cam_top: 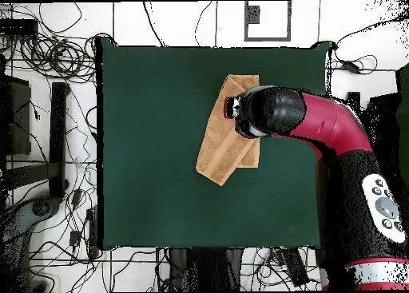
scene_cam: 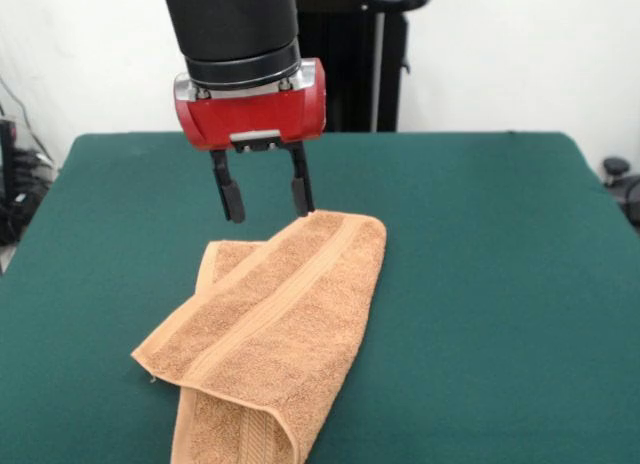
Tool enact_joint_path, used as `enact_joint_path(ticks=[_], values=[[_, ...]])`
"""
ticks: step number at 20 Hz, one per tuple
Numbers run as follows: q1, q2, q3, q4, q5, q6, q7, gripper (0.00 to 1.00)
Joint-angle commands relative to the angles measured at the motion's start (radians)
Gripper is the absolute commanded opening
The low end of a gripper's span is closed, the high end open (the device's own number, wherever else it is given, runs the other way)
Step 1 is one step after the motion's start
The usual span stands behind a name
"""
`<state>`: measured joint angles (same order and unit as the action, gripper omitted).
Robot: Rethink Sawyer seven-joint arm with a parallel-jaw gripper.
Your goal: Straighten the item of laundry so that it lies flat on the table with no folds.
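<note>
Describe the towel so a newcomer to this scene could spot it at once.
Start from the large dark green table that fills the front view. Below the open gripper of the red and black arm lies the towel, orange-tan terry cloth folded over itself. It is the only thing on the green surface, marked by a woven band stripe running along its top layer.

Red and black arm [scene_cam: 235,24] descended from above, wrist vertical, pincer [scene_cam: 266,196] pointed straight down, two black fingers [scene_cam: 231,196] parted, nothing between them, arm [cam_top: 319,122] bent at elbow in overhead view.
</note>
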<state>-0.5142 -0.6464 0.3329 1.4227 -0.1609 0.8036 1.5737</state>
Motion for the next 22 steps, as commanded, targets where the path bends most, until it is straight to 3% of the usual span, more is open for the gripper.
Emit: enact_joint_path(ticks=[1, 8, 22], values=[[0.010, 0.059, 0.040, 0.075, -0.016, -0.007, 0.009, 1.00], [-0.075, 0.152, 0.106, 0.127, -0.028, -0.116, -0.069, 1.00], [-0.119, 0.201, 0.146, 0.179, -0.078, -0.259, -0.035, 1.00]])
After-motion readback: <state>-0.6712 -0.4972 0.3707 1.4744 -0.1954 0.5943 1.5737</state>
